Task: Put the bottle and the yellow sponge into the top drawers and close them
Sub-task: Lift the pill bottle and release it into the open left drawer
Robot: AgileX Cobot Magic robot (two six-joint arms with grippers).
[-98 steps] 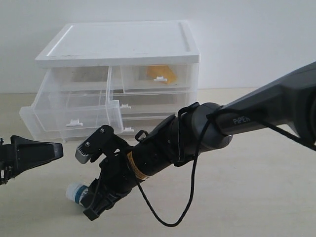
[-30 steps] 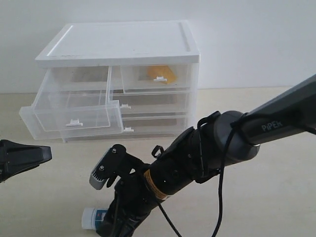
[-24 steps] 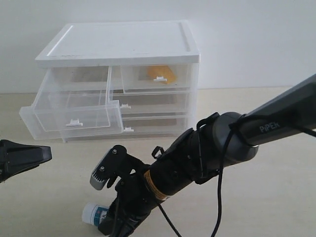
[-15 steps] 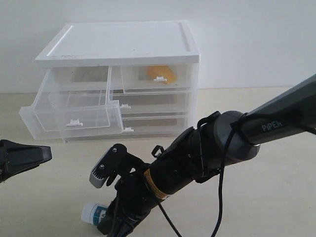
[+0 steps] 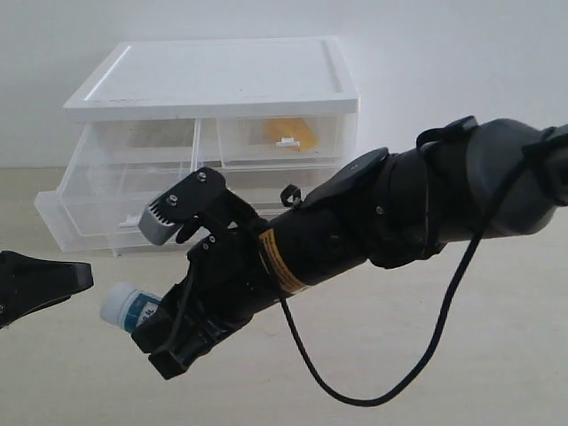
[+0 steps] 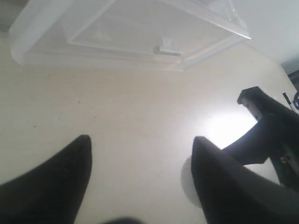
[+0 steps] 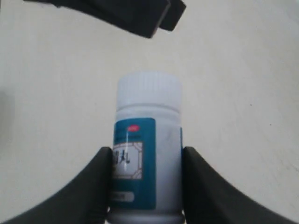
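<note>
Clamping the bottle (image 7: 148,126) mid-label, your right gripper (image 7: 147,161) holds it. Treat it as light, rigid, slippery; your left gripper (image 6: 142,144) gapes empty

A pale cream tabletop (image 5: 461,355) fills the lower part of the exterior view, plain and matte. A bare white wall (image 5: 461,71) rises behind it. A chest (image 5: 213,75) stands at the back of the tabletop, near the wall. Its flat white lid has a raised rim and overhangs a clear plastic body. In the chest's middle tier a full-width clear drawer (image 5: 262,180) looks pushed in, though much of it is hidden. The lowest drawer is almost wholly hidden. In the left wrist view the tabletop (image 6: 131,116) carries a few tiny dark specks and a bright glare (image 6: 229,130). In the right wrist view it (image 7: 243,93) also shows a few tiny dark specks.
</note>
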